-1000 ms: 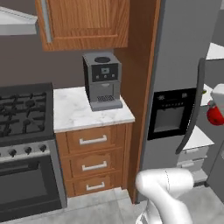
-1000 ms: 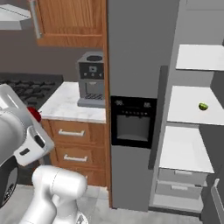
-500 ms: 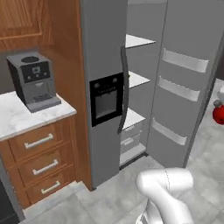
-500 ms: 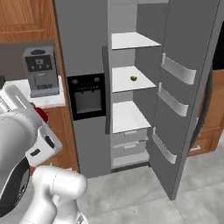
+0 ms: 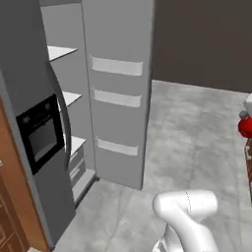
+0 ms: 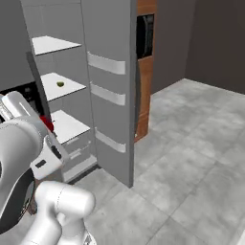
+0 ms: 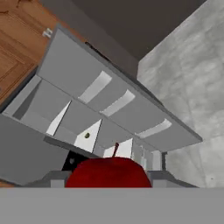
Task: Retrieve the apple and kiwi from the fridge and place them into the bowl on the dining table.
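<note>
Between gripper (image 7: 109, 181) tips: red apple (image 7: 108, 172), held tight. Whole view swung since a second ago, so base turning away from open fridge (image 6: 103, 86). Kiwi (image 6: 60, 84) sits on middle shelf. Apple likely heading to bowl; kiwi next.

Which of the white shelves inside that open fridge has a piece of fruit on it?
The middle shelf: a small green kiwi sits on it. The shelf above and the one below look bare. The red apple is in the claw.

Glossy red apple (image 7: 108, 173), matt grey fridge (image 5: 118, 93) with white shelves, brown wood cabinet (image 7: 19, 41).
</note>
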Tool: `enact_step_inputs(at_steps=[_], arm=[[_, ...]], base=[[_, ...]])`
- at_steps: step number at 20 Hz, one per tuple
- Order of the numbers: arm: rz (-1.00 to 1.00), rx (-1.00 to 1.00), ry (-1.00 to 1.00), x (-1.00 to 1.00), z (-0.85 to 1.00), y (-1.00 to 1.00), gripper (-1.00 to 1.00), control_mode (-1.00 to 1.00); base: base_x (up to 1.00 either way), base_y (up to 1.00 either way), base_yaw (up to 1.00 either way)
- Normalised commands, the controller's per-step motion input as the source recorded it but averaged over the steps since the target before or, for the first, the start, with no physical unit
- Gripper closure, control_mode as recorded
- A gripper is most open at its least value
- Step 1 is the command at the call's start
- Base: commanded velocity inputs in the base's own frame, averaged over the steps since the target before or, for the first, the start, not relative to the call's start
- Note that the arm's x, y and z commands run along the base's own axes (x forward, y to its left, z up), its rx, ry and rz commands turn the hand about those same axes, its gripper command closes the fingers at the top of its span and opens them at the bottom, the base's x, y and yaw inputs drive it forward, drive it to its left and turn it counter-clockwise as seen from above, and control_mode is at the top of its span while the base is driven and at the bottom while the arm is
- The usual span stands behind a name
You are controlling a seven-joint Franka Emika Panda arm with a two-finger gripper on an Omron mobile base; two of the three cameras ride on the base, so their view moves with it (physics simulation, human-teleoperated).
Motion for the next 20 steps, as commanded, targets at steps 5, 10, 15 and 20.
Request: enact_step_inputs(at_steps=[5,10,15,20], arm=[[0.0,0.0,0.0,0.0,0.0,0.0,1.0,1.0],[0.0,0.0,0.0,0.0,0.0,0.0,1.0,1.0],[0.0,0.0,0.0,0.0,0.0,0.0,1.0,1.0],[0.0,0.0,0.0,0.0,0.0,0.0,1.0,1.0]], base=[[-0.63,0.21,-0.75],[-0.66,0.3,-0.71],[-0.74,0.5,-0.62],[-0.99,0.32,-0.49]])
